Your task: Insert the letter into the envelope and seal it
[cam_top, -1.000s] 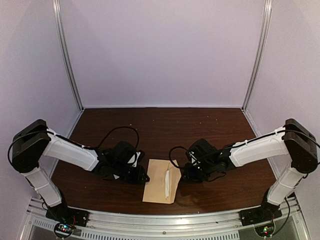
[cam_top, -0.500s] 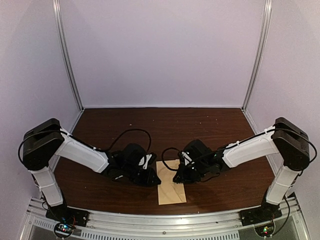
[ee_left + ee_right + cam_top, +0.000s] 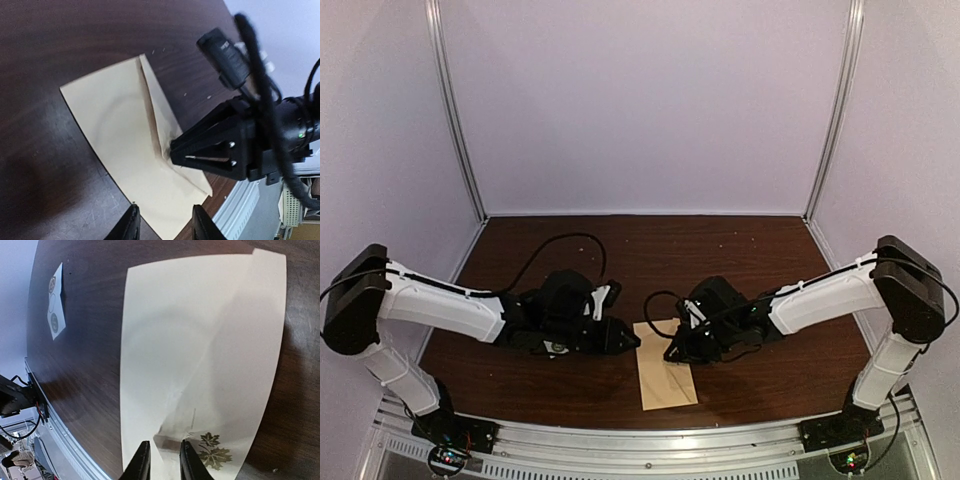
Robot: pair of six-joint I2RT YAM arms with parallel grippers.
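The tan envelope lies flat near the table's front edge, its pointed flap folded over the body. In the right wrist view the envelope shows a gold maple-leaf print by the flap's tip. My right gripper is down on that tip, jaws only a little apart, nothing clamped. From the left wrist view, the right gripper presses the flap against the envelope. My left gripper hovers open over the envelope's left edge. The letter is hidden from view.
A small white sticker card with round dots lies on the dark wood table to the left of the envelope. A metal rail runs along the front edge. White walls close in the back and sides.
The envelope's flap has been folded shut, so it looks narrower, and it has shifted slightly right. The left arm rose and its jaws widened. The right gripper stays on the flap.
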